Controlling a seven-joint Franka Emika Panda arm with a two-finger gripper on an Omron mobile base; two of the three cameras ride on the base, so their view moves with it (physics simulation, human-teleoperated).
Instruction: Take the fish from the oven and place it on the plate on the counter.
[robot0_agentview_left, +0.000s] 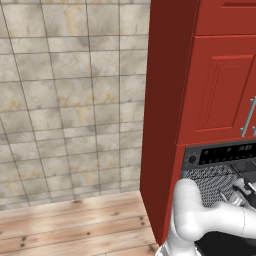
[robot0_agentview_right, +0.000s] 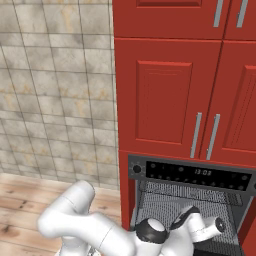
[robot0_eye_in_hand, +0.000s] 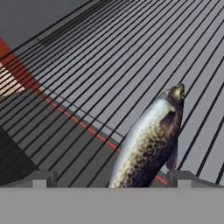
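Two light grey jaws stand wide apart as we straddle the slender silvery-grey fish (robot0_eye_in_hand: 148, 144) on the oven's grey wire rack (robot0_eye_in_hand: 131, 57).

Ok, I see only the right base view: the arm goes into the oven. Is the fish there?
Observer: Yes. In the hand view the fish lies on a wire rack, between the fingertips.
Operator: Is the gripper shut on it?
Observer: No. The gripper is open; one fingertip stands clear of the fish.
Operator: What is left of the oven?
Observer: In the left base view, a tiled wall and wood floor.
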